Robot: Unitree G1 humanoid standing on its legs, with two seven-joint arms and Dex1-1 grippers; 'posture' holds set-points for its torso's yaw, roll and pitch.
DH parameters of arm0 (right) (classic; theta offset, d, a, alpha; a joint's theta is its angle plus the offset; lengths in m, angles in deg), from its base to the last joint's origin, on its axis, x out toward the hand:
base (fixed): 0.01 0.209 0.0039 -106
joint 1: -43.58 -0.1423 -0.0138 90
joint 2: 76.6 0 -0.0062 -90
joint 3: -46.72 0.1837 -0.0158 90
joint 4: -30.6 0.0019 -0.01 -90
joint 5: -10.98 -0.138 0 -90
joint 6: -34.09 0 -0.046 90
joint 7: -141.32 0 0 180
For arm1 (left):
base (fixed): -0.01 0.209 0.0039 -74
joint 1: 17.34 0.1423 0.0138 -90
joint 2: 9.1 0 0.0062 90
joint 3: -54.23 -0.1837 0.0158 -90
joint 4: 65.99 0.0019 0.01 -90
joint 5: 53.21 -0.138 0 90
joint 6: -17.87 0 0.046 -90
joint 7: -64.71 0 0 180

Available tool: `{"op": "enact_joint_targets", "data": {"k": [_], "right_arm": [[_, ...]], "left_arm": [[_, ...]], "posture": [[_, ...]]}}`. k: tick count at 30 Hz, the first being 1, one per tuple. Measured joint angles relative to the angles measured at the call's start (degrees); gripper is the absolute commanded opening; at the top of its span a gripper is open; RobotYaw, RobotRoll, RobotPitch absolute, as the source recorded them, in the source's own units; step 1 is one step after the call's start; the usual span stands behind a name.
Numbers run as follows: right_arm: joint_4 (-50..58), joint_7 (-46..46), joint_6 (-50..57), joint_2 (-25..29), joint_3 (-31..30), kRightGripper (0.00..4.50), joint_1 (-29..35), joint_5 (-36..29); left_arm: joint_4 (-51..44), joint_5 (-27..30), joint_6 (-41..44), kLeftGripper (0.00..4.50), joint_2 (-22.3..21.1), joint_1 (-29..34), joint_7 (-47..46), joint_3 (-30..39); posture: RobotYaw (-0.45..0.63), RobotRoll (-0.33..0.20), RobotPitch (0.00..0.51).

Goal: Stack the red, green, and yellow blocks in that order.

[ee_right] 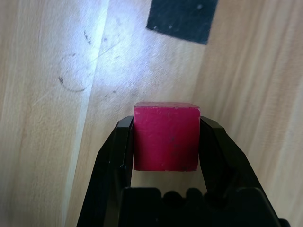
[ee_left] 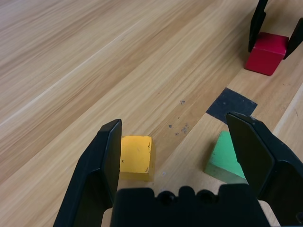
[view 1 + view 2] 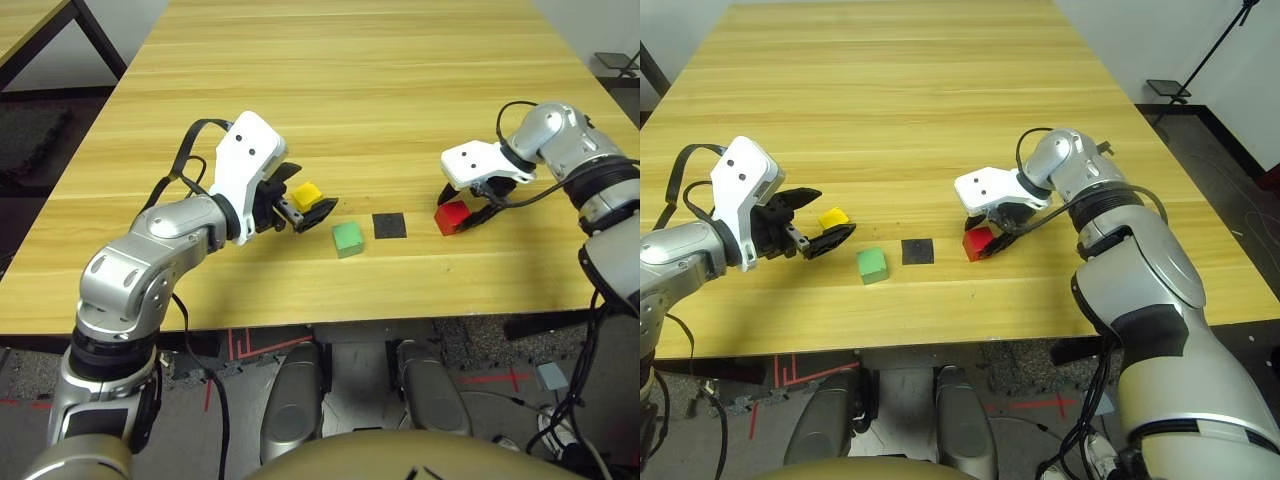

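The yellow block point(image 3: 306, 193) lies on the table well below and beyond the spread fingers of my open left gripper point(image 3: 308, 196), touching neither. Just to its right sits the green block point(image 3: 347, 238), partly hidden by a finger in the left wrist view. The flat black square patch point(image 3: 389, 225) lies right of the green block. Further right, my right gripper point(image 3: 462, 212) is shut on the red block point(image 1: 165, 136), both fingers pressing its sides. The red block point(image 3: 978, 242) is at or just above the table surface, right of the patch.
The blocks sit in a row near the front edge of the wooden table point(image 3: 340, 80). Broad bare wood stretches behind them. Black cables loop off both wrists. A dark table leg and floor show at the far left point(image 3: 40, 90).
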Motion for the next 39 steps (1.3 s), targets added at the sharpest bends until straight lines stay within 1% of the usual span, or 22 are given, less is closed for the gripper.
{"op": "enact_joint_targets", "data": {"k": [4,8,10,12,15,19,24,30,36,39], "right_arm": [[7.2,0.0,5.3,0.6,2.2,2.04,1.4,-1.6],[22.6,0.0,16.1,4.5,2.4,2.04,5.9,-7.2],[31.2,0.0,22.4,6.7,2.4,2.04,8.5,-9.2],[37.6,0.0,27.1,7.7,2.9,2.04,10.8,-10.1],[44.0,0.6,32.9,6.7,3.5,2.04,13.6,-9.4],[45.8,3.8,35.8,3.9,4.0,2.04,14.3,-6.4],[44.1,7.4,33.9,0.6,4.1,2.04,14.1,-1.9],[39.7,12.2,33.6,-4.1,4.7,2.04,11.0,3.7],[38.8,12.7,34.0,-5.5,5.3,2.04,10.4,5.8],[39.6,11.3,36.3,-5.5,5.4,2.04,10.5,6.0]], "left_arm": [[0.0,0.0,0.1,4.5,0.7,-0.8,-0.3,-0.1],[0.5,0.0,0.1,4.5,1.1,-2.4,-0.3,-0.3],[1.3,-0.1,0.1,4.5,1.2,-2.6,-0.3,-0.4],[1.5,-0.2,0.1,4.5,1.3,-2.9,-0.3,-0.5],[1.6,-0.3,0.1,4.5,1.5,-3.6,-0.3,-0.9],[1.7,-0.4,0.1,4.5,1.8,-4.1,-0.5,-1.3],[1.4,-0.4,0.5,4.5,2.1,-4.1,-1.3,-1.3],[0.2,-0.2,1.6,4.5,2.2,-3.4,-2.7,-0.9],[-1.1,-0.1,2.5,4.5,2.4,-2.3,-3.7,-0.2],[-1.2,-0.1,2.8,4.5,2.5,-1.9,-3.8,-0.1]], "posture": [[0.45,-0.252,0.152],[0.45,-0.252,0.157],[0.44,-0.251,0.151],[0.44,-0.253,0.149],[0.45,-0.252,0.148],[0.47,-0.248,0.147],[0.49,-0.249,0.146],[0.51,-0.249,0.146],[0.52,-0.245,0.148],[0.52,-0.245,0.15]]}}
